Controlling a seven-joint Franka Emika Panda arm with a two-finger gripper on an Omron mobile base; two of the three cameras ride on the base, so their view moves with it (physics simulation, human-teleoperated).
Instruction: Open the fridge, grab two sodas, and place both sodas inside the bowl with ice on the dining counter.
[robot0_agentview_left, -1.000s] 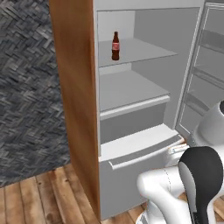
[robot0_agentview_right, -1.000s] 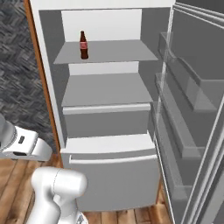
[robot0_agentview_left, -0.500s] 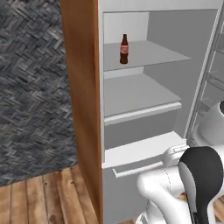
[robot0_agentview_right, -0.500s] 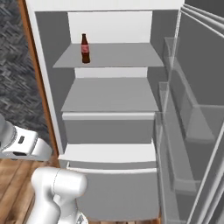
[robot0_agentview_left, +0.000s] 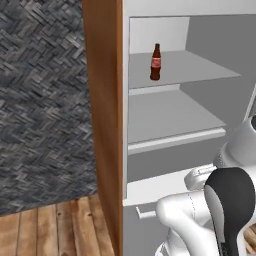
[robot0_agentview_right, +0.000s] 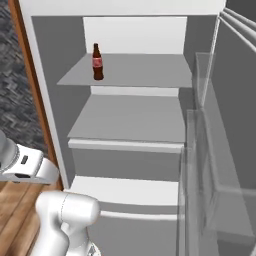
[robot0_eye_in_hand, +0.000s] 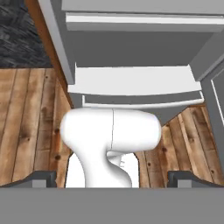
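The fridge (robot0_agentview_left: 172, 115) stands open, its white shelves (robot0_agentview_right: 130, 117) bare apart from one soda. That soda, a dark-brown cola bottle (robot0_agentview_left: 155, 62) with a red label, stands upright at the left of the upper shelf (robot0_agentview_right: 97, 62). In the hand view my gripper (robot0_eye_in_hand: 113, 179) is open, its dark fingertips (robot0_eye_in_hand: 43, 178) wide apart with nothing between them. It points down at the fridge's lower drawer (robot0_eye_in_hand: 131, 83) and the floor, well below the bottle. The bowl and the dining counter are out of view.
The open fridge door (robot0_agentview_right: 222, 150) with its clear shelves stands at the right. A wood side panel (robot0_agentview_left: 102, 125) borders the fridge on the left, next to a dark woven wall (robot0_agentview_left: 45, 100). Wooden floor (robot0_agentview_left: 50, 230) lies below.
Both base views have closed in on the fridge, so the shelves and bottle look larger and have shifted right. The bottle stays on its shelf. The gripper stays open.
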